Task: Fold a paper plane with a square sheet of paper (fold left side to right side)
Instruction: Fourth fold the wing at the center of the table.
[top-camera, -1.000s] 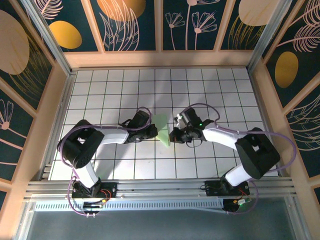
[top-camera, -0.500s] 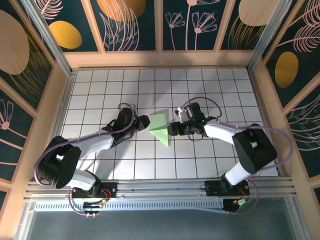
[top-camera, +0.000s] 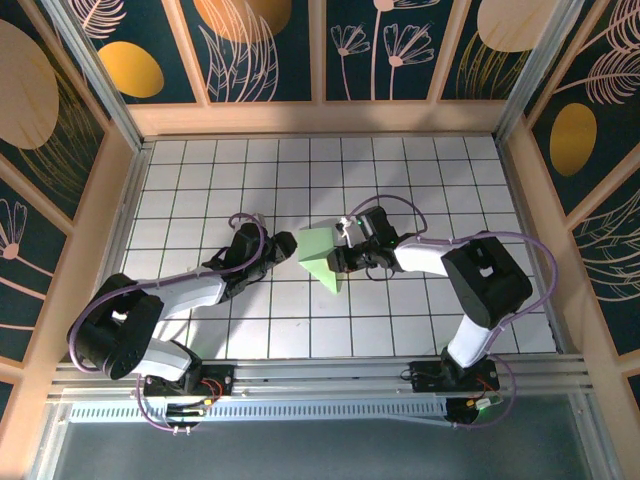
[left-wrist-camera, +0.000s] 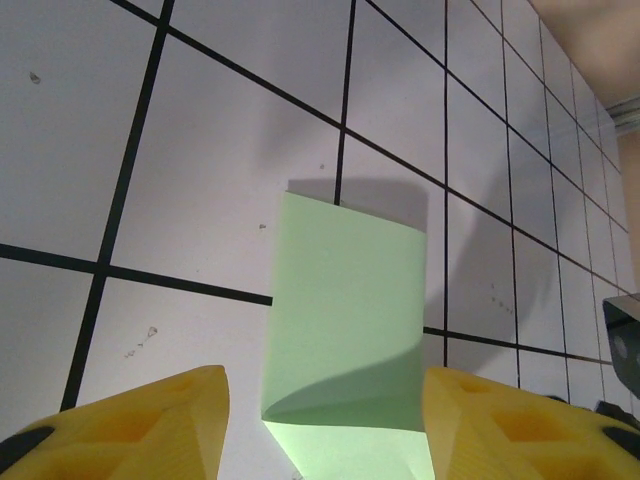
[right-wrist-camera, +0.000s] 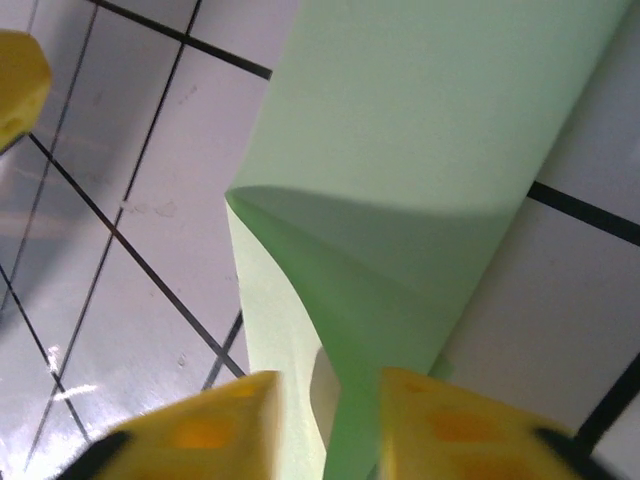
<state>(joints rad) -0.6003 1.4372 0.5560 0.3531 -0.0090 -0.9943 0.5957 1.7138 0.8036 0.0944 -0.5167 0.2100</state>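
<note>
One sheet of paper (top-camera: 320, 250), folded; right hand (right-wrist-camera: 328, 400) closing on edge.

We can't find a single readable thing here, folks: no text, label, brand, number or sign. The pale green paper (top-camera: 318, 250) is plain, the white grid tiles (top-camera: 200, 180) carry just black lines, and the wall panels (top-camera: 260, 40) only have drawn leaves and flowers.
</note>
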